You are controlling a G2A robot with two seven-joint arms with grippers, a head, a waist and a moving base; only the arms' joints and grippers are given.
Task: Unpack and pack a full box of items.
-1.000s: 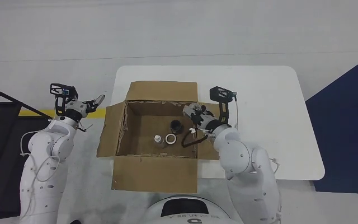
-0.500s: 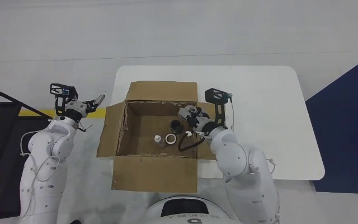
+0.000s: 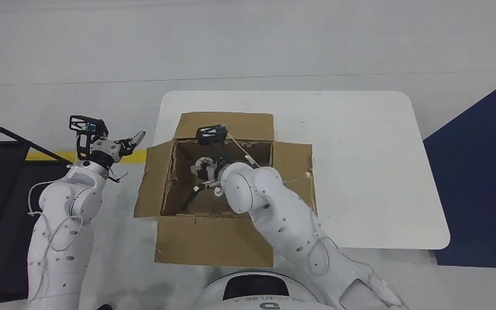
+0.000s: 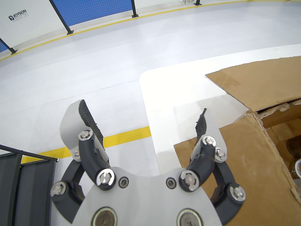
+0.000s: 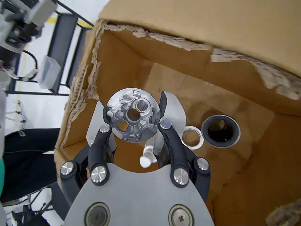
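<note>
An open cardboard box [image 3: 225,124] stands on the white table [image 3: 364,147]. My right gripper [image 5: 133,103] is inside the box near its left wall, shut on a round grey metal disc [image 5: 134,115] with holes and raised blocks. In the top view the right gripper [image 3: 204,166] hangs over the box's left half and the arm covers the floor of the box. On that floor lie a black ring [image 5: 221,128], a white ring [image 5: 192,137] and a small white bottle [image 5: 147,156]. My left gripper [image 4: 143,109] is open and holds nothing, out past the table's left edge [image 3: 133,140].
The box's flaps are folded out on all sides; the left flap [image 4: 247,161] lies just beside my left gripper. A dark metal rack [image 5: 63,48] stands on the floor to the left of the table. The table's right half is bare white.
My right arm has swung from the box's right edge leftwards across the opening to its left part, gripper still shut. The left arm has stayed put.
</note>
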